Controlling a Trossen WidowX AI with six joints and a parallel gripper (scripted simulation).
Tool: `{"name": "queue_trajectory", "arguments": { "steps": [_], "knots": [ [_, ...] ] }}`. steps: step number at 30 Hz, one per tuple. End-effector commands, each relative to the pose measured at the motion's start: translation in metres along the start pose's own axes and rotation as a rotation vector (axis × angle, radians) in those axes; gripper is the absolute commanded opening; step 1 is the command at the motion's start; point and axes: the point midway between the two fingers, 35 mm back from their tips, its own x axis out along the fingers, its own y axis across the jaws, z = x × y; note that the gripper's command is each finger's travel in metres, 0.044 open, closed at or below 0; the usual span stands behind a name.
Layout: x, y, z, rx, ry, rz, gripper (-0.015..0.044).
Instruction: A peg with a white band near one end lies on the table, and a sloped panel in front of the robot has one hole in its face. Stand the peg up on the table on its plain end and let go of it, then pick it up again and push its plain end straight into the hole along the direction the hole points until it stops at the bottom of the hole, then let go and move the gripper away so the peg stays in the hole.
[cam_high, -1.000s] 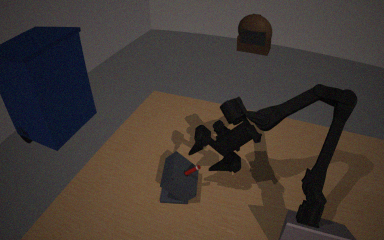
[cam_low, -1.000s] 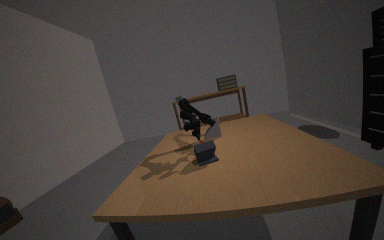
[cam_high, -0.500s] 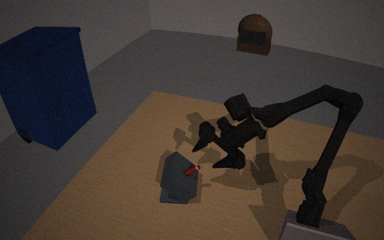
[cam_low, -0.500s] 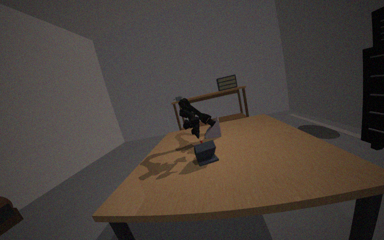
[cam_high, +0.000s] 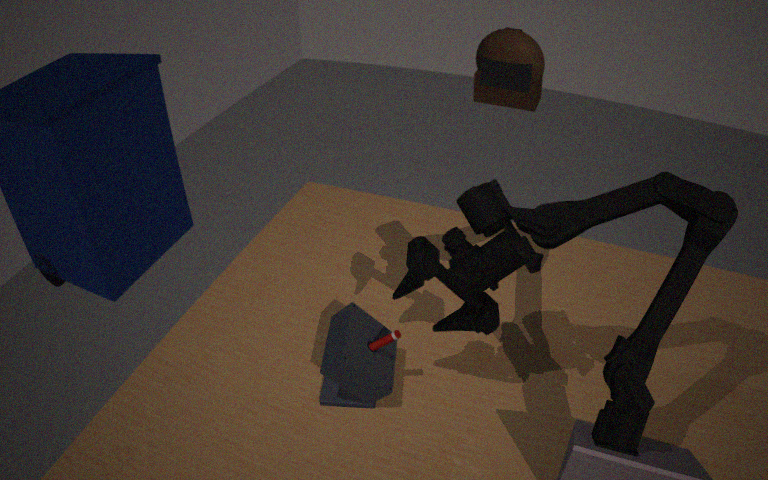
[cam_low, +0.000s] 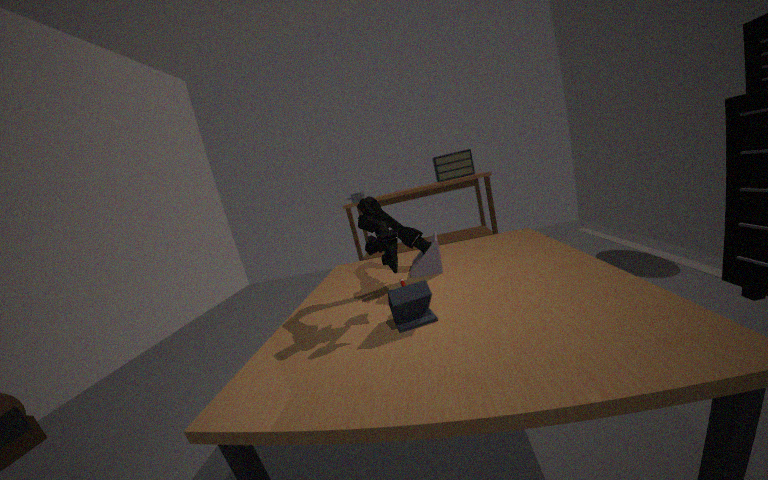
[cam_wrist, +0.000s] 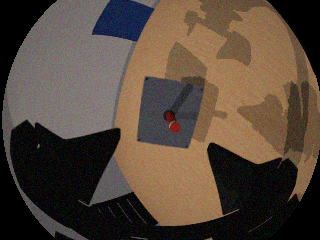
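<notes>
The red peg (cam_high: 382, 341) (cam_low: 403, 283) (cam_wrist: 171, 120) sits in the hole of the grey sloped panel (cam_high: 345, 345) (cam_low: 410, 302) (cam_wrist: 155, 100). It sticks out at a slant from the panel's face, with its white-banded end outward. How deep its hidden end lies cannot be seen. My gripper (cam_high: 413, 313) (cam_wrist: 166, 141) is wide open and empty. In the top view it hangs above and to the right of the peg, clear of it. In the wrist view the peg shows beyond the two fingertips, touching neither.
The panel stands on the wooden table (cam_high: 226, 396) (cam_low: 538, 339) and casts a shadow beside it. The arm's base mount (cam_high: 623, 466) is at the lower right in the top view. A blue bin (cam_high: 101, 169) stands beyond the table's left edge.
</notes>
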Motion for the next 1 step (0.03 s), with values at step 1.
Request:
{"name": "queue_trajectory", "arguments": {
  "steps": [1],
  "knots": [
    [-0.0044, 0.0, 0.0003, 0.005, -0.003, -0.002, 0.044]
  ]
}}
